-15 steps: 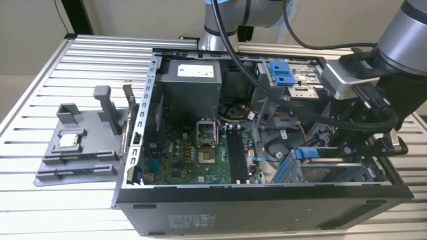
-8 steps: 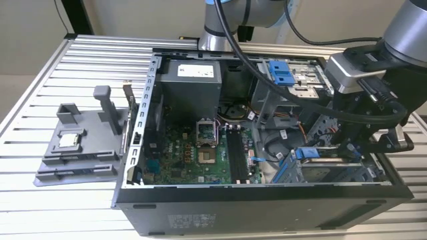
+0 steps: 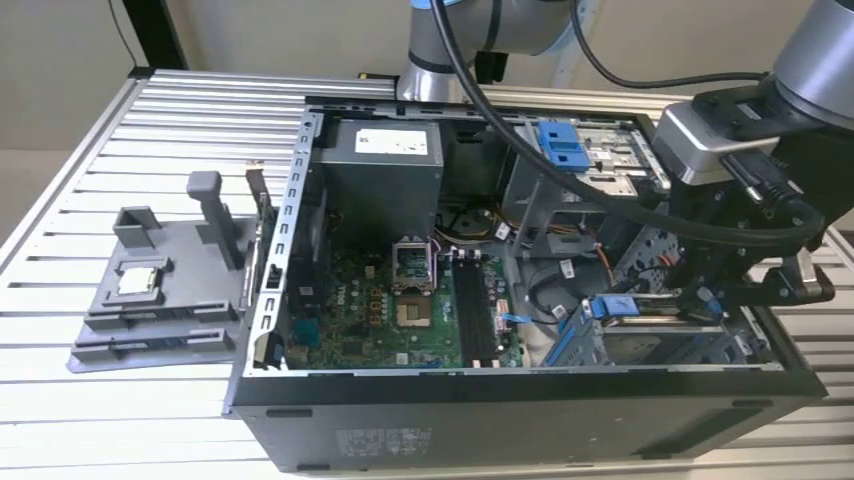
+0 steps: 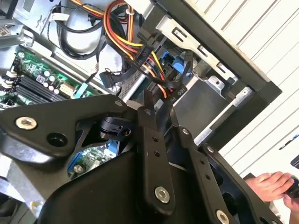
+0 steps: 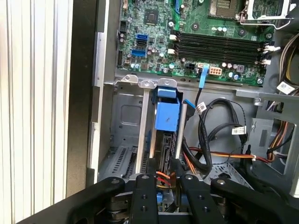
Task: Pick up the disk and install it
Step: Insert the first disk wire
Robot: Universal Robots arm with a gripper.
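Note:
The disk (image 5: 167, 116) stands on edge in a slot of the drive cage (image 5: 124, 116) inside the open computer case (image 3: 534, 400). Its blue bracket (image 3: 617, 306) points toward the motherboard (image 5: 205, 28). My gripper (image 5: 161, 179) reaches into the cage at the case's corner on the exterior view's right (image 3: 705, 300). Its two black fingers (image 5: 142, 191) sit open on either side of the disk's near end, not shut on it. Orange and yellow power wires (image 4: 140, 51) run just past the fingertips (image 4: 147, 100).
A second blue bracket (image 3: 563, 145) sits in the upper bay. A grey fixture (image 3: 167, 290) holding a small silver chip (image 3: 140, 282) lies on the slatted table at the exterior view's left. Black cable bundles (image 5: 219, 130) crowd the cage's side. A person's hand (image 4: 271, 184) is beside the case.

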